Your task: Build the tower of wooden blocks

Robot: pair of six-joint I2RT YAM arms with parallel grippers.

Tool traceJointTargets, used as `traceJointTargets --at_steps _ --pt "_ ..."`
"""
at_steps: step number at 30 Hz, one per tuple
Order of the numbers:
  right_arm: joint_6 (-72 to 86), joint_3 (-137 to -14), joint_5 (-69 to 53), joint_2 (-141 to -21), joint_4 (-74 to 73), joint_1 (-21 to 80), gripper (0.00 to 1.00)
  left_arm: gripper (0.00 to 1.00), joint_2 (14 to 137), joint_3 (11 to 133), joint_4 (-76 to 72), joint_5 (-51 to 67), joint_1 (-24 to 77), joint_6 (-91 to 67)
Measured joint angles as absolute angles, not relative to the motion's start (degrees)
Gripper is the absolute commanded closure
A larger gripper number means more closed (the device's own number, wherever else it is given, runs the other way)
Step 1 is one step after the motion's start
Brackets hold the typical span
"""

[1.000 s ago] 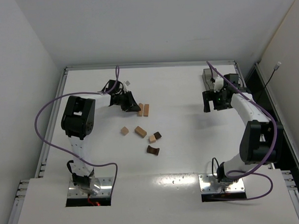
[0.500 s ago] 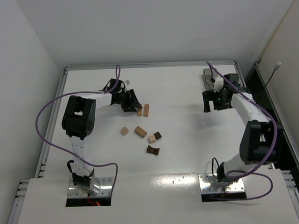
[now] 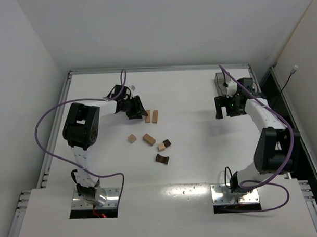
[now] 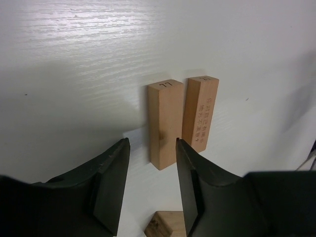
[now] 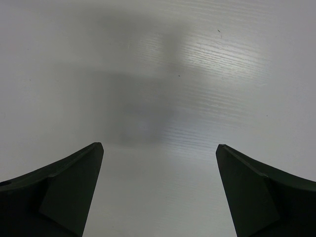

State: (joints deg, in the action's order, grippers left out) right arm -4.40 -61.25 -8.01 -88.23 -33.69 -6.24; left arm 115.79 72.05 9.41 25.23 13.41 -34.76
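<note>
No stacked tower shows; the wooden blocks lie loose on the white table [image 3: 189,96]. Two tan bars [image 3: 147,117] [image 3: 155,116] lie side by side; in the left wrist view they are the left bar [image 4: 165,123] and the right bar [image 4: 201,112]. My left gripper [image 3: 135,110] [image 4: 150,148] is open, just left of the bars and pointing at the left one. A tan block corner [image 4: 168,224] shows low between its fingers, apart from the left finger. My right gripper [image 3: 227,108] [image 5: 159,150] is open wide and empty over bare table.
Nearer the front lie a tan cube [image 3: 132,138], a tan bar [image 3: 149,139], a tan cube [image 3: 161,147] beside a dark cube [image 3: 167,143], and a dark arch piece [image 3: 161,159]. A clear grey bin [image 3: 221,79] stands at the back right, behind my right gripper.
My left gripper has drawn back a little to the left, away from the two tan bars. The right arm and the blocks have not moved.
</note>
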Motion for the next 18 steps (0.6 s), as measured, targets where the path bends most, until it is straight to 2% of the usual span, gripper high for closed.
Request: traceJointTargets --at_steps 18 --pt "-4.5 -61.3 -8.0 -88.2 -34.4 -6.2 0.04 0.58 118.3 73.1 7.6 33.3 13.3 -35.3"
